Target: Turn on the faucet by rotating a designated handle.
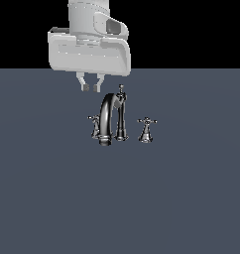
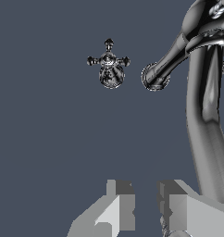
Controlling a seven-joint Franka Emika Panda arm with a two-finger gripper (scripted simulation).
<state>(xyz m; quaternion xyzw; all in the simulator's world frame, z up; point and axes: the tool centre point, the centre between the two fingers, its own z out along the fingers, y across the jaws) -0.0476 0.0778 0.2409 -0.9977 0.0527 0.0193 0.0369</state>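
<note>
Pincer (image 1: 90,88) hung spread, empty, above and behind faucet (image 1: 112,119), holding nothing. Risk: descent clipping spout (image 1: 108,115) or missing small handle (image 1: 94,124) beside it.

arm vertical, wrist pointing down; hand (image 1: 90,88) empty, fingers (image 2: 122,206) slightly apart.

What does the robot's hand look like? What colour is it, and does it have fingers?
The gripper is pale grey-white. Its hand is a wide, boxy block with rounded corners, under a round wrist that carries a dark panel. Two short fingers stick down, light on top with darker grey square pads at the tips. In the wrist view they look like chunky grey blocks. No cables or markings show.
</note>
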